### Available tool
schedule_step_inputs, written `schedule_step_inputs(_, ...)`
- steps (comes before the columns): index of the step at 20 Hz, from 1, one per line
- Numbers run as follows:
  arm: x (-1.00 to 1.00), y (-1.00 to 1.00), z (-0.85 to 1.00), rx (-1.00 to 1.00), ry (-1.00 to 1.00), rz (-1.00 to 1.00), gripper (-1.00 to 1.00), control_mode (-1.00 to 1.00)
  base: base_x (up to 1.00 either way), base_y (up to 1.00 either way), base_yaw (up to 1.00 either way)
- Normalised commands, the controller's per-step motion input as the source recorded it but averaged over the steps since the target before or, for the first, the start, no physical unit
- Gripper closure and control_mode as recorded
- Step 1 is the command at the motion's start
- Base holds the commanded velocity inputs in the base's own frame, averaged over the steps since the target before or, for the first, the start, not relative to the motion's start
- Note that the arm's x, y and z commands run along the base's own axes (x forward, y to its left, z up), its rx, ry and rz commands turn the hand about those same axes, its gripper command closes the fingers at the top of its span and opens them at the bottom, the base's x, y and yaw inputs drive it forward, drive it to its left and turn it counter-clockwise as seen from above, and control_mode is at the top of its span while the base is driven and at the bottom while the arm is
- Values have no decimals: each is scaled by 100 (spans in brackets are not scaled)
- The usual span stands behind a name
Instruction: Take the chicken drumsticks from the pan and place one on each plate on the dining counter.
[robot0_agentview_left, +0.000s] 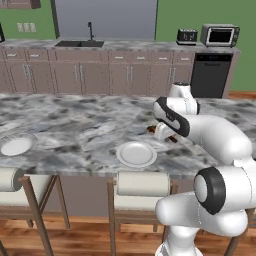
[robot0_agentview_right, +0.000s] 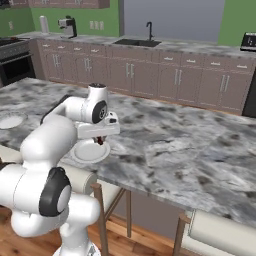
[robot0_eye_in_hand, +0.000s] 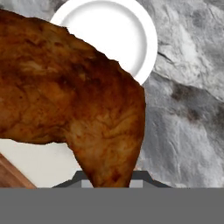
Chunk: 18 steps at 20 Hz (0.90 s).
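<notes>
Gripper jaws are clenched on a chicken drumstick, which hangs from the fingers above the dining counter. From the hand camera, the browned meat sits directly in front of the lens, with a white plate on the marbled stone beyond it. From the right base camera, the gripper hovers over the far edge of that plate, near the counter's front edge. A second plate lies well apart, further along the same edge. Stools stand below the counter. Beyond the counter, brown cabinets, a sink, a toaster and a microwave line the far wall.
</notes>
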Motion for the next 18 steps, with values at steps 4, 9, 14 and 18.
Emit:
schedule_step_inputs(4,47,64,-25,-8,-8,0,100,-100,0,0,0)
schedule_step_inputs(9,39,41,-42,0,0,0,100,-100,0,0,0)
schedule_step_inputs(14,33,38,-52,-1,-4,-1,100,-100,0,0,0)
schedule_step_inputs(18,29,25,-43,-1,-15,-6,100,-100,0,0,0)
